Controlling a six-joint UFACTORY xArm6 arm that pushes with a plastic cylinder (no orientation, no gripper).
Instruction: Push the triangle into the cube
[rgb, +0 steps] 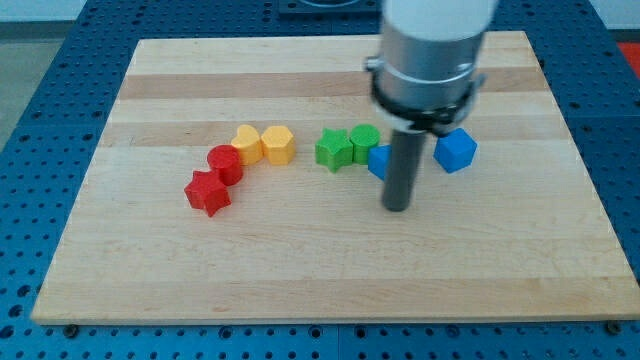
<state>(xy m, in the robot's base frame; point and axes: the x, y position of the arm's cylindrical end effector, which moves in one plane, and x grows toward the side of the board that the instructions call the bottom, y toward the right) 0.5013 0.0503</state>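
Note:
A blue cube (455, 150) sits right of the board's middle. A second blue block (379, 160), partly hidden by the rod so its shape is unclear, lies just left of the rod. My tip (398, 207) rests on the board just below and to the right of that hidden blue block, and to the lower left of the blue cube. The rod stands between the two blue blocks.
A green round block (364, 139) touches the hidden blue block's left, with a green star left of the round block. A yellow block (246, 143) and a yellow hexagon (279, 144), a red cylinder (225, 163) and a red star (208, 193) lie further left on the wooden board (330, 270).

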